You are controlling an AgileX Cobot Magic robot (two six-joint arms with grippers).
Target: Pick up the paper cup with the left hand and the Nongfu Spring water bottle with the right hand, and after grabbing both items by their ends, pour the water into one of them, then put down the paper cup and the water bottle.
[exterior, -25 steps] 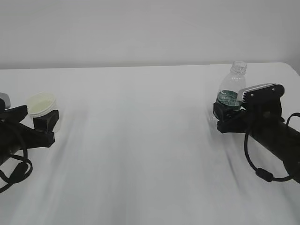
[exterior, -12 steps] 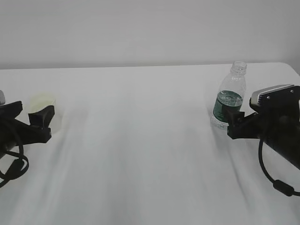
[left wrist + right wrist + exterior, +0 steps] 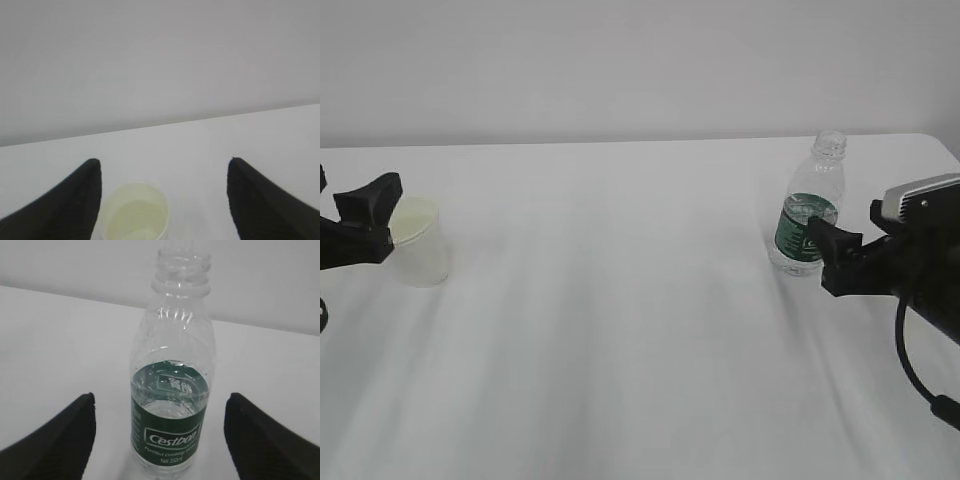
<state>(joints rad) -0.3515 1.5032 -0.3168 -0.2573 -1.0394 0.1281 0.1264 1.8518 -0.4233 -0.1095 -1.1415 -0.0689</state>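
Both arms had drawn back from their objects since the earlier frames: the left hand (image 3: 360, 225) then stood around the paper cup and the right hand (image 3: 895, 255) was closed in beside the bottle, whereas at this moment each stood clear toward its own frame edge.

Paper cup (image 3: 418, 240): upright at the far left of the exterior frame, on the white tabletop (image 3: 620, 300). The left wrist view showed pale liquid, apparently the water (image 3: 132, 217), inside it. The left gripper (image 3: 162, 200) was spread wide, the cup low in the frame nearer its left finger and touching neither.

Cestbon water bottle (image 3: 810, 205): upright at the right of the exterior frame, capless, water level near the top of the green label. The right gripper (image 3: 160, 440) was likewise spread and empty, with the bottle centred between its fingers and clear of both.

Assessment: pouring appeared done and both items set down; the task looked essentially complete.

Handling, should either be retaken: the cup is judged light and thin-walled, easily crushed or tipped; a gentle hold across the mid-wall below the rolled rim is advised. The bottle is judged light, its ribbed plastic yielding and possibly slippery; the labelled lower body offers the firmest hold, and with no cap it must stay upright.
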